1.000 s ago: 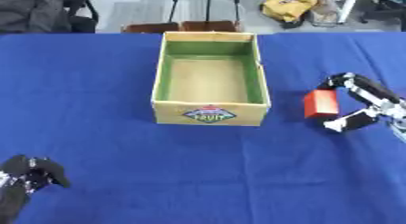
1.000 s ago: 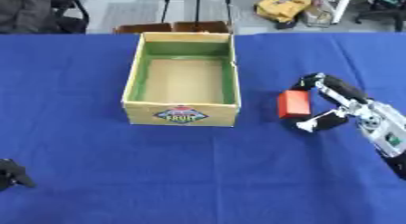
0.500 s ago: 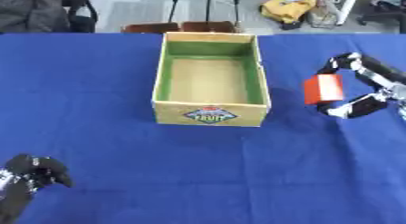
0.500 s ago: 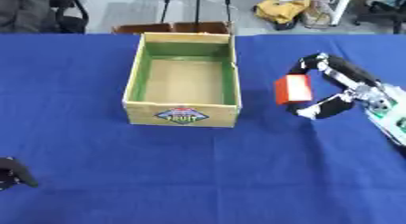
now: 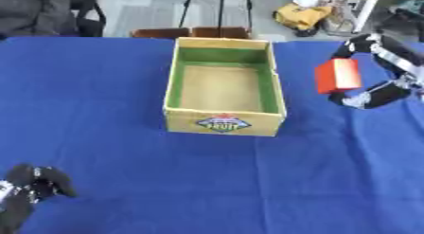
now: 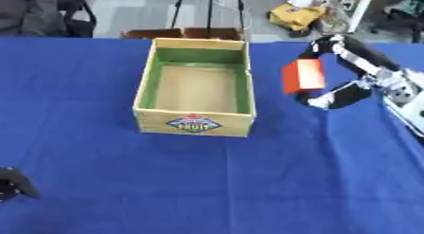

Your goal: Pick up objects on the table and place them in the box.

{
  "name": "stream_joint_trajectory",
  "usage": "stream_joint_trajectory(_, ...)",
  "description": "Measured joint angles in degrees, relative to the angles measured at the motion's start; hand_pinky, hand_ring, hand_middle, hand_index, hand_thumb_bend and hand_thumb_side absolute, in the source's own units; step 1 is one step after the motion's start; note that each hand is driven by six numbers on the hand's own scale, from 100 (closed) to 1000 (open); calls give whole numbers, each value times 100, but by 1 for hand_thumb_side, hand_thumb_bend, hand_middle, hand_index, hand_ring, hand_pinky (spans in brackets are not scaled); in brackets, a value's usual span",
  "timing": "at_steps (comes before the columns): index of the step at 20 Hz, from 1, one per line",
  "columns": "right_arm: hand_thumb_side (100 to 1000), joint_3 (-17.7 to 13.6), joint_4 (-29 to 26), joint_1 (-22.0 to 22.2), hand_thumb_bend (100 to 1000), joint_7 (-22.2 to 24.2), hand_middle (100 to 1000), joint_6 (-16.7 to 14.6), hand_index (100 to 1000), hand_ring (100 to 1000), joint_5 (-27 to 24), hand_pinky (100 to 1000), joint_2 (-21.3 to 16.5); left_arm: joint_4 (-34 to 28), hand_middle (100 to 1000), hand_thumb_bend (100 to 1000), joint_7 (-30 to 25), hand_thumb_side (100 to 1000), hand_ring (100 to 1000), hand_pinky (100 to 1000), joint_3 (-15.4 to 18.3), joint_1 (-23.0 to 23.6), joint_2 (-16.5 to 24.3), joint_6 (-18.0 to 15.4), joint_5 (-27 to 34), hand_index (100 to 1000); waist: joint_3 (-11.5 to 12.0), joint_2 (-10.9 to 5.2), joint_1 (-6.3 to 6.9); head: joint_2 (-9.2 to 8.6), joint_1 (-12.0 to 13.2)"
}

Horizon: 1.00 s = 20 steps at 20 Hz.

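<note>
Table (image 5: 108, 105): covered in a plain blue cloth, smooth.
Box (image 5: 223, 88): open cardboard, rectangular, green inner walls, bare brown floor, nothing inside; it sits toward the table's far edge. A diamond-shaped label on its near wall, reading "FRUIT".
Block (image 6: 302, 76): small, red-orange, flat-faced, held above the cloth just right of the box.
Right hand (image 6: 357, 72): black fingers and thumb curled onto the block.
Left hand (image 5: 31, 184): near left corner, fingers curled, holding nothing.

The right hand (image 6: 364, 69) is held raised at the right side, its arm entering from the right edge, with fingers above and thumb below curled in a pinch. The left hand (image 5: 31, 184) is seen at the lower left corner, fingers curled.
</note>
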Motion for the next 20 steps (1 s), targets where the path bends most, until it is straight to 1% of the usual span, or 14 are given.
stream_joint_trajectory(8,100,1,406,-346,100,209,229,109,372,581,-107,710,81,0,504,236,-67,1000,557,631,-61,-60,0,20,43,645,353,-5,-4,-2,-142)
stream_joint_trajectory(16,100,7,964,-634,100,269,236,166,381,594,9,712,333,-16,503,239,-157,1000,556,631,-161,-201,-8,30,91,644,678,98,29,-9,-326)
stream_joint_trajectory(20,100,24,1178,-763,100,266,242,171,387,599,115,712,474,-18,502,250,-205,1000,556,631,-212,-258,-15,53,92,644,790,146,-10,-19,-427)
